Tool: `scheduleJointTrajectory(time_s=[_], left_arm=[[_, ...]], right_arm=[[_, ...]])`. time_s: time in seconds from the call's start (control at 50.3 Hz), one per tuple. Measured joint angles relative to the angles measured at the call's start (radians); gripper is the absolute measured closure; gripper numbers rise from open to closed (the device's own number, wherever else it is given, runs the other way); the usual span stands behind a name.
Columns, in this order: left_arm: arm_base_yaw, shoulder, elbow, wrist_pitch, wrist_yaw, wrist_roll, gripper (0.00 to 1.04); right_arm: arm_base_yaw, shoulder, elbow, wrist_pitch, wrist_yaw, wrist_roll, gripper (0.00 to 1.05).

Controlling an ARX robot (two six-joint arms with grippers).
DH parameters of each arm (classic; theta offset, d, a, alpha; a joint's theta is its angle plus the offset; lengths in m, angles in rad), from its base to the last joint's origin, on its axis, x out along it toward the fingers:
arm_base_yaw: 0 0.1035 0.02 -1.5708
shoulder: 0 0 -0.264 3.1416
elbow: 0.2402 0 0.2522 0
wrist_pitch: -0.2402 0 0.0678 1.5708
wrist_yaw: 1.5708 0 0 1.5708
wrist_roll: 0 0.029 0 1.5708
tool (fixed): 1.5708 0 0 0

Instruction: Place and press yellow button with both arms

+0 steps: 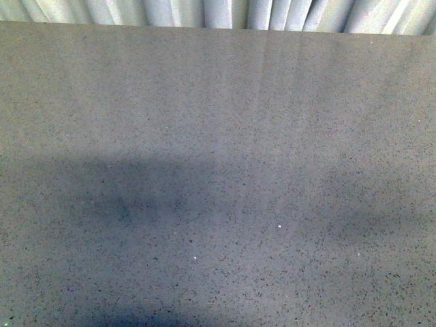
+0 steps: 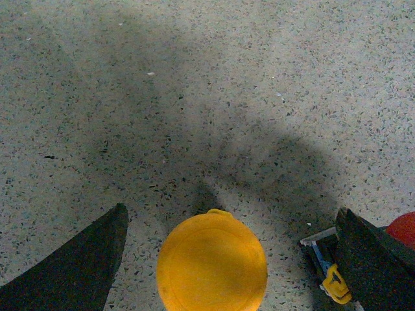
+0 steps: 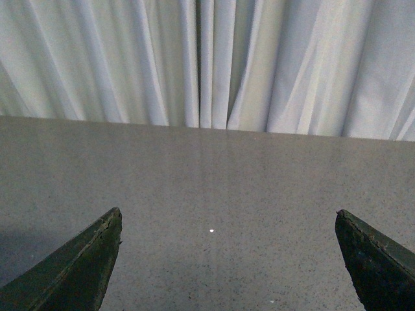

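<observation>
In the left wrist view I look straight down on the yellow button point(image 2: 211, 262). Its orange-yellow domed cap hides the base beneath it. My left gripper point(image 2: 230, 212) hangs open above it, with one dark finger on each side of the cap and a clear gap to both. My right gripper point(image 3: 227, 212) is open over bare table, facing the curtain, with nothing between its fingers. Neither arm nor the button shows in the front view.
Beside one left finger lies a blue-and-clear block with a yellow clip point(image 2: 327, 269), partly hidden by that finger. A red rounded thing point(image 2: 405, 228) peeks in at the frame edge. The grey speckled table point(image 1: 218, 136) ends at a white curtain point(image 1: 218, 12).
</observation>
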State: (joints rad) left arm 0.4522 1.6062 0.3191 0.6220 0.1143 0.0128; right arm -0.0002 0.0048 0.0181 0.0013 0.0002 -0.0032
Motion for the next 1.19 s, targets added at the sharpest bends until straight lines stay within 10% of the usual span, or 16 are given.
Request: scheduleJointTrajectory(time_s=[0.179, 0.656, 1.193], left_arm=[[0.0, 0.0, 0.0, 0.0, -0.003, 0.0, 0.1], [0.0, 0.0, 0.0, -0.001, -0.004, -0.007, 0.68], [0.011, -0.055, 0.022, -0.102, 0.022, -0.04, 0.7]], right_arm=[[0.0, 0.0, 0.0, 0.0, 0.0, 0.0, 0.09], [0.0, 0.0, 0.0, 0.0, 0.0, 0.0, 0.09], [0.0, 0.0, 0.0, 0.0, 0.0, 0.0, 0.09]])
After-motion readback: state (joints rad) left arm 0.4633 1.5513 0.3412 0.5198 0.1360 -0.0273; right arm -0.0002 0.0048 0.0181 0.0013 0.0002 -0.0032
